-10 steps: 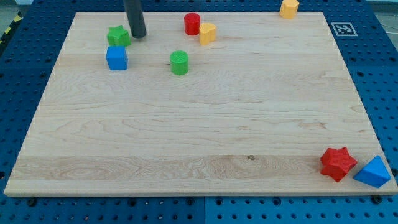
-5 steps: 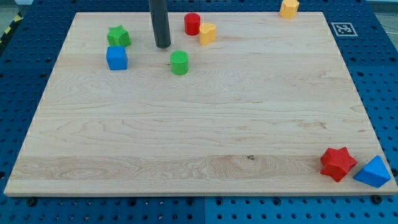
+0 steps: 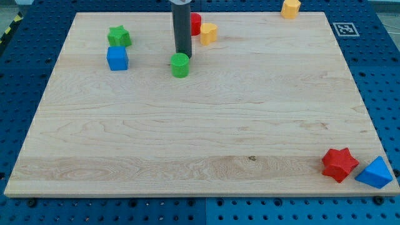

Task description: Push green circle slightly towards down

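The green circle block (image 3: 180,65) stands on the wooden board in the upper left part of the view. My tip (image 3: 183,55) is just above it in the view, at its top edge, touching or nearly touching it. The rod rises straight up out of the view's top.
A red cylinder (image 3: 195,24) and a yellow block (image 3: 209,32) sit just right of the rod. A green star (image 3: 119,36) and a blue cube (image 3: 117,58) lie to the left. A yellow block (image 3: 290,8) is at the top right. A red star (image 3: 339,164) and a blue triangle (image 3: 375,173) are at the bottom right corner.
My tip has moved rightwards from beside the green star to just above the green circle. The green circle has moved slightly down in the view; no other block has visibly moved.
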Motion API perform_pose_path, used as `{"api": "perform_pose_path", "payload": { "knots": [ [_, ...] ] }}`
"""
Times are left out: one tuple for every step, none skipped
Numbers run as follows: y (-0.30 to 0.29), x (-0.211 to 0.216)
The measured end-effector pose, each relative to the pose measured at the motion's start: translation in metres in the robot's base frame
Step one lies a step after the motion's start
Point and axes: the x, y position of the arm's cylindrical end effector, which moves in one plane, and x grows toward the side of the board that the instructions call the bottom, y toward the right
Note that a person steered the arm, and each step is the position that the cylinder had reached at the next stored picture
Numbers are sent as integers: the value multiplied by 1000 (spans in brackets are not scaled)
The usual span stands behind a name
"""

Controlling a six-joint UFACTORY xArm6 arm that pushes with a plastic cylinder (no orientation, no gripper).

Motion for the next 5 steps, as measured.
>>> {"api": "perform_pose_path", "payload": {
  "knots": [
    [0,16],
    [0,30],
    [0,44],
    [7,72],
    [11,100]
  ]
}}
